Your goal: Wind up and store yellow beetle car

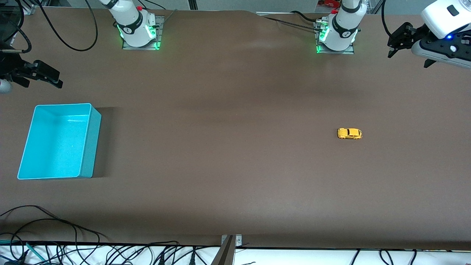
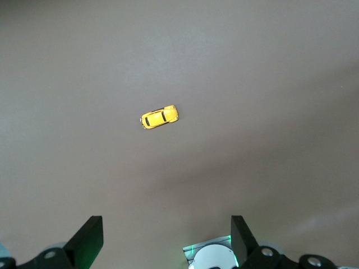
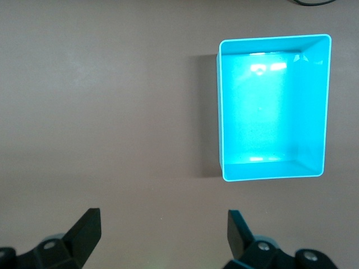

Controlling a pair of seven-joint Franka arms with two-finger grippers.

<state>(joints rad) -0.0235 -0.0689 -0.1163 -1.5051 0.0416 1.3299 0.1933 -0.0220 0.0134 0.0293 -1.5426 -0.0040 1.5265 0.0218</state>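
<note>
- Step in hand: the very start, I judge. Nothing is gripped and the wind-up is not yet begun.
- Car [image 1: 349, 133] sits on its wheels on the bare surface [image 1: 228, 154], toward the left arm's end, well apart from the bin [image 1: 59, 141] and lying side-on to the front camera.
- The bin is turquoise, open-topped and empty, at the right arm's end of the surface.
- Left tool [image 1: 397, 38]: jaws spread wide, holding nothing, up in the air over the surface edge at its own arm's end. It is well apart from the car, and its wrist view looks down on the car [image 2: 160, 117] between its fingers [image 2: 90, 238].
- Right tool [image 1: 46, 75]: jaws spread wide, empty, hanging over the surface just beside the bin's edge nearest the bases. Its wrist view shows the whole bin [image 3: 272, 106]. This arm waits.
- Next move, my guess: the left arm is the natural one for the car. It needs to swing over the car, turn the wrist so the fingers straddle the narrow body across its width, then come down and pinch.
- The car is tiny against the finger gap, so centring matters; an off-centre close may just push it along on its wheels.
- Winding likely means dragging it backward with the wheels pressed on the surface. After that comes a long carry from the car's spot to the bin, or a handover to the right tool.
</note>
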